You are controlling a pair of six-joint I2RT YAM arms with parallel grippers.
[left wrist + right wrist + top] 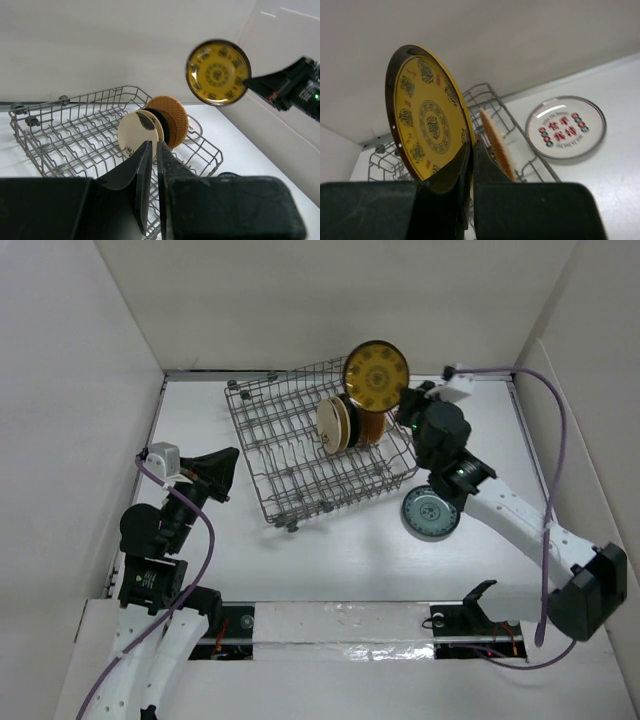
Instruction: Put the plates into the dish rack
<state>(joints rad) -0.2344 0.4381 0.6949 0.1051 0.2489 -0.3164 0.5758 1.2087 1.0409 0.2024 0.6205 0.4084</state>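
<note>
The grey wire dish rack (270, 440) sits skewed mid-table. Several plates stand on edge near its right end: cream (332, 425), black (162, 125) and orange-brown (368, 425). My right gripper (405, 405) is shut on the lower rim of the patterned yellow plate (376, 375), holding it upright in the air above the rack's far right corner. In the right wrist view that yellow plate (427, 120) is pinched at my right gripper (472, 145). A patterned teal plate (431, 512) lies flat on the table beside the rack. My left gripper (225, 465) is shut and holds nothing, left of the rack.
A white plate with red marks (565, 127) lies flat on the table beyond the rack's far end. White walls close the table at the back and both sides. The right arm's forearm (510, 510) reaches over the table beside the teal plate.
</note>
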